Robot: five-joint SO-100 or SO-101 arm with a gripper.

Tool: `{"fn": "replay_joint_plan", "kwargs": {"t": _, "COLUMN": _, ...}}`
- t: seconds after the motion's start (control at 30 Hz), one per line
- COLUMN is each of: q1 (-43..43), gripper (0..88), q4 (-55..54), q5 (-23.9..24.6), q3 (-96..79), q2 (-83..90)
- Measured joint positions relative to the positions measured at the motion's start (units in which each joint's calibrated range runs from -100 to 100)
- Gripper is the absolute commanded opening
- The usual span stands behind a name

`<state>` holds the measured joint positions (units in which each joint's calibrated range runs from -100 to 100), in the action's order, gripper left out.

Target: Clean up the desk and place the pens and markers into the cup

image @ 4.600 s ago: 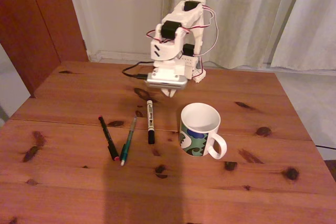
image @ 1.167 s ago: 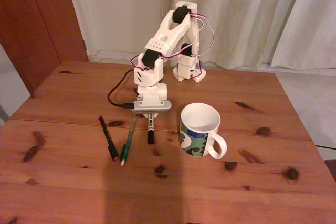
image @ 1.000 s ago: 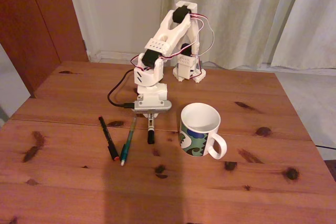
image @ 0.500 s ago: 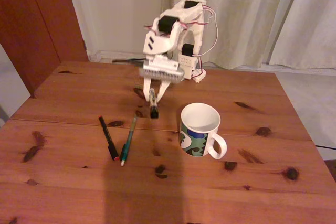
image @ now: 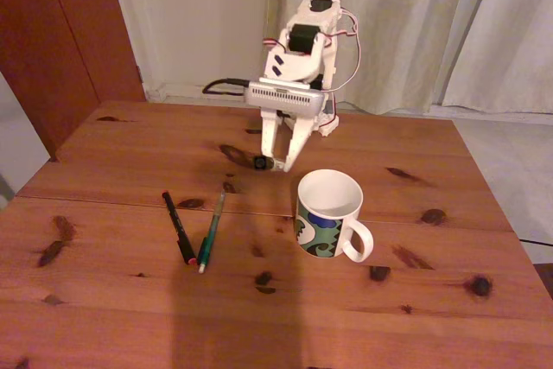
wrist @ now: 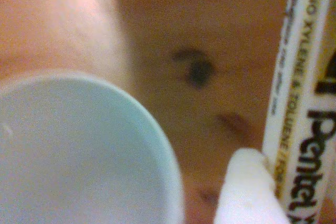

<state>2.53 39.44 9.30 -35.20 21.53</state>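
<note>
Claw (image: pixel 275 164) grips the marker (wrist: pixel 302 103), raised over the tabletop (image: pixel 130 300) just behind the cup (image: pixel 328 213). Risk: marker tip catching the rim, tipping the cup. Two pens (image: pixel 194 231) lie left.

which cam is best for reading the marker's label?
Wrist view: the marker is seen close up and its barrel lettering is legible beside the cup rim. In the fixed view only its dark end shows, held in the gripper above the desk.
</note>
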Motion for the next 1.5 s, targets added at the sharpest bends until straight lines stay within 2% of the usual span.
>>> {"fn": "replay_joint_plan", "kwargs": {"t": 0.17, "q1": -2.6, "gripper": 0.7, "q4": -5.5, "q5": 2.8, "q3": -1.0, "q2": 0.0}}
{"fn": "replay_joint_plan", "kwargs": {"t": 0.67, "q1": -8.7, "gripper": 0.7, "q4": -5.8, "q5": 6.2, "q3": 0.3, "q2": 5.1}}
{"fn": "replay_joint_plan", "kwargs": {"t": 1.33, "q1": -5.6, "gripper": 0.7, "q4": -6.3, "q5": 6.3, "q3": 0.3, "q2": 4.4}}
{"fn": "replay_joint_plan", "kwargs": {"t": 1.5, "q1": -5.8, "gripper": 0.7, "q4": -10.3, "q5": 6.3, "q3": 0.3, "q2": 3.4}}
